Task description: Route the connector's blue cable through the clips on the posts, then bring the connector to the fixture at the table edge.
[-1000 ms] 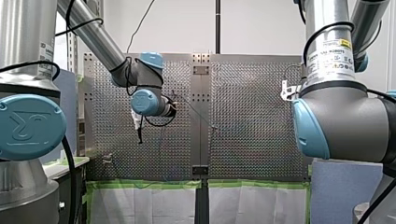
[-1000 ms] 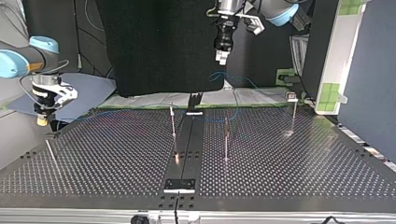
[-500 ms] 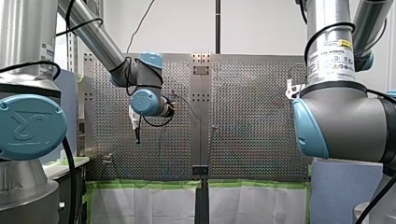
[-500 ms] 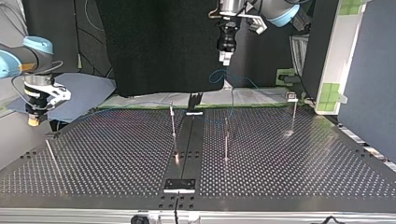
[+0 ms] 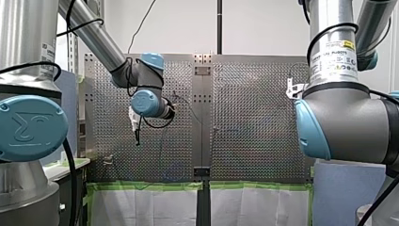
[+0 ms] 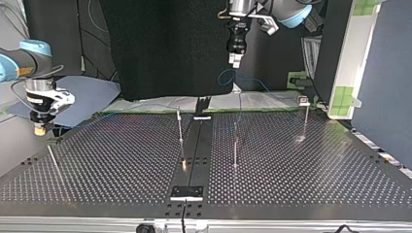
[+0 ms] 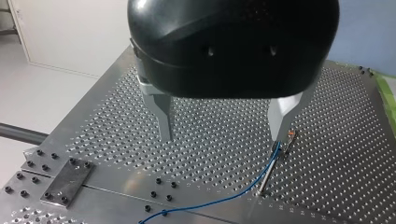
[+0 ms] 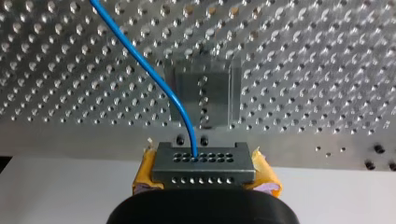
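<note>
R grip [image 8: 203, 171] clamps 1 connector [image 8: 219, 164] | L grip [image 7: 222, 136] fingers apart | 1 blue cable [image 8: 159, 79]

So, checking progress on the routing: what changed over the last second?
My right gripper, shut on the connector, drifted slightly toward the top view's right. My left gripper, open, shifted slightly toward that view's right. The posts stayed put.

A perforated metal tabletop [image 7: 210, 116] spreads beneath my left tool [image 7: 222, 137], and a dark centre strip [image 6: 197, 145] divides it. A black cloth [image 6: 165, 48] hangs behind that tool. Green tape [image 5: 141, 185] and a white sheet [image 5: 141, 207] border the tabletop's edge nearer the arms. A blue-grey sheet [image 6: 92, 94] lies behind my right tool [image 6: 38, 130].
</note>
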